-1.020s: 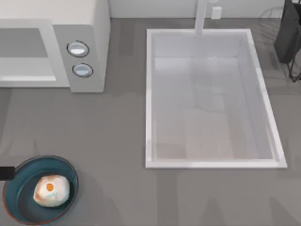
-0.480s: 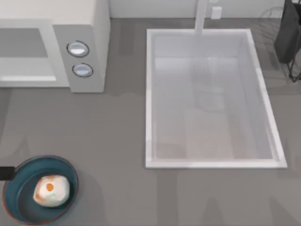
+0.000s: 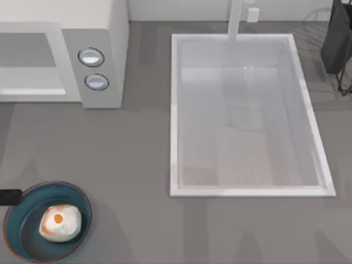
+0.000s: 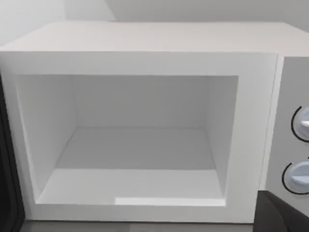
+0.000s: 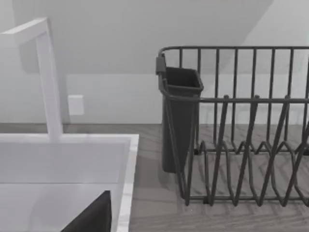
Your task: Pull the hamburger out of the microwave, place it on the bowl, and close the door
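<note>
Hamburger: the hamburger [image 3: 60,222] sits inside the bowl [image 3: 23,225] near the table's lower left corner, resting on the teal floor, slightly toward the bowl's right side.
Microwave: the microwave [image 3: 99,33] stands at the table's upper left; the left wrist view looks straight into its cavity [image 4: 135,145], which is bare.
Door: a dark edge at the side of the left wrist view may be the door [image 4: 8,183] swung wide, but that cannot be told for sure; the opening is plainly uncovered.
Left arm: a dark tip of the left arm [image 3: 10,197] pokes in from the left edge, touching or just over the bowl's rim. Over the last second it has reached a little farther into the top view.
Left claw: whether its fingers are spread or closed cannot be told.
Right arm: parked off the table's right; its wrist camera faces the sink [image 3: 247,110] and a dish rack [image 5: 241,145].
Meaning: pulling out and placing look finished; closing the door appears to be the remaining step, and the left arm's small shift suggests it is repositioning for that.
</note>
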You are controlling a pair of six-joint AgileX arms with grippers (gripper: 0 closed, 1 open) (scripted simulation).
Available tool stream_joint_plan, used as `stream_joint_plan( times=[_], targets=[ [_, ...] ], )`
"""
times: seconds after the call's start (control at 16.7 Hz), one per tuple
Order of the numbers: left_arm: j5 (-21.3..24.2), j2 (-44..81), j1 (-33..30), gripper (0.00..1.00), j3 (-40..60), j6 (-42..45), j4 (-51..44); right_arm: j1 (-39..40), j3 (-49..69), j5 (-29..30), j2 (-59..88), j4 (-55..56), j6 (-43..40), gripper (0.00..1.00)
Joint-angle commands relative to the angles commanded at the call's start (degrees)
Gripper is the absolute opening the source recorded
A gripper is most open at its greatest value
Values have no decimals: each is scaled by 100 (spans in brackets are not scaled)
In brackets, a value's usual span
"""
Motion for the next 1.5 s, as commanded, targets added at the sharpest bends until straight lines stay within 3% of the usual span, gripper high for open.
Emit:
stream_joint_plan(
  times=[0.24,0.42,0.72,1.14,1.5],
  targets=[
    [-861,792,-864,0,179,12,587,0,0,0,0,0,0,100],
    [-1128,1048,-1131,0,239,17,784,0,0,0,0,0,0,100],
    [-1030,1123,-1033,0,185,14,873,0,0,0,0,0,0,100],
    [-284,1901,-291,0,-74,28,1933,0,0,0,0,0,0,100],
    [-537,2114,-548,0,38,37,2067,0,0,0,0,0,0,100]
  ],
)
